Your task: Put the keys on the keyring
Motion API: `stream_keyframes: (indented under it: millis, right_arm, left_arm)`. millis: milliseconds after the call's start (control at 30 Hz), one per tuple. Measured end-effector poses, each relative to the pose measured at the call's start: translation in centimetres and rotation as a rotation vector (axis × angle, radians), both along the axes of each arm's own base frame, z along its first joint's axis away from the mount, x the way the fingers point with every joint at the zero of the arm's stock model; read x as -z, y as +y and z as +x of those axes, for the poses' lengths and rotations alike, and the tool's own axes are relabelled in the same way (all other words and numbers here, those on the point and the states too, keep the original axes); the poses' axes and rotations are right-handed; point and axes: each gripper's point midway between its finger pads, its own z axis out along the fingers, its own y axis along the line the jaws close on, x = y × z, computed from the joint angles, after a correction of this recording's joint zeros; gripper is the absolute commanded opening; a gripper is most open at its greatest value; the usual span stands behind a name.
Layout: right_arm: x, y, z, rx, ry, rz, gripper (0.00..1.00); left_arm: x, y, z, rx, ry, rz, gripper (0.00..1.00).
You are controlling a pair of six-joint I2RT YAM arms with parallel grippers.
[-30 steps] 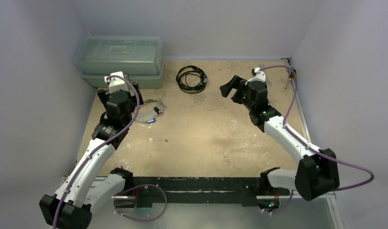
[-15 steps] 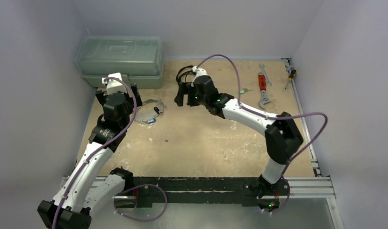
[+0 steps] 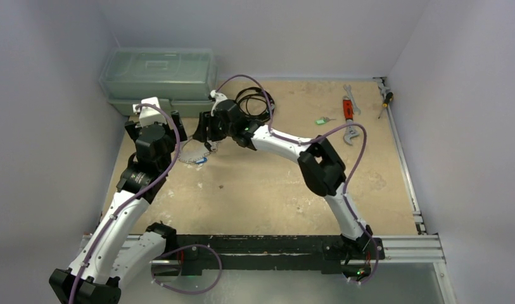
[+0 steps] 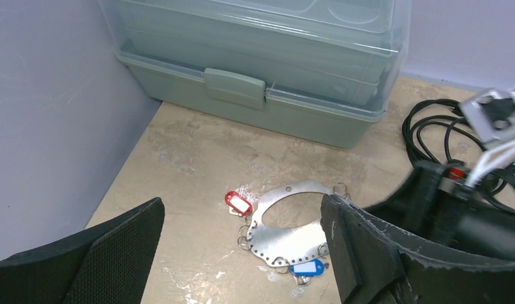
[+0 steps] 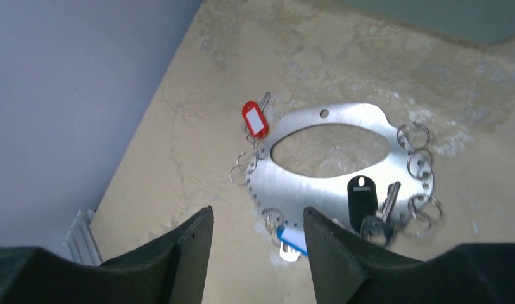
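The keyring (image 3: 192, 152) is a flat silvery plate with an oval hole and small split rings along its rim, lying at the far left; it also shows in the left wrist view (image 4: 286, 235) and the right wrist view (image 5: 324, 183). On it hang a red-tagged key (image 5: 255, 120), a blue-tagged key (image 5: 294, 239), a black-tagged key (image 5: 362, 193) and a silver key (image 5: 389, 197). A green-tagged key (image 3: 322, 120) lies alone at the far right. My right gripper (image 3: 204, 128) (image 5: 258, 218) is open above the keyring's edge. My left gripper (image 3: 154, 125) (image 4: 242, 253) is open and empty, just left of it.
A green lidded toolbox (image 3: 159, 79) stands in the far left corner against the wall. A black cable coil (image 3: 254, 104) lies behind my right arm. A red-handled wrench (image 3: 348, 113) and a screwdriver (image 3: 386, 98) lie at the far right.
My right arm has swung from the far right across the table to the keyring, with its gripper open. The green-tagged key now lies uncovered. The left arm has barely moved.
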Motion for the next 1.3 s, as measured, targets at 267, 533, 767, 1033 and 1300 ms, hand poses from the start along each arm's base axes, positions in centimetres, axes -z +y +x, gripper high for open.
stream_keyframes:
  millis: [267,533,767,1033,1300]
  right_arm:
    - [4.1,4.7,2.5,-0.027,0.013,0.025,0.47]
    - [7.7,7.0,5.0,0.016,0.000,0.013,0.43]
    - [10.6,6.1,4.9,0.056,0.036,-0.054,0.44]
    - [10.7,5.0,3.9,0.059,0.048,-0.078,0.48]
    - [10.9,2.8,2.2,0.047,0.063,-0.131,0.49]
  left_arm:
    - [0.0,0.0,0.0,0.001,0.000,0.000,0.92]
    - [0.0,-0.1,0.0,0.003,0.000,0.000,0.91]
    - [0.0,-0.1,0.0,0.008,0.000,-0.001,0.91]
    - [-0.1,-0.2,0.0,0.011,-0.002,-0.002,0.91]
    - [-0.1,-0.2,0.0,0.012,-0.002,-0.002,0.91]
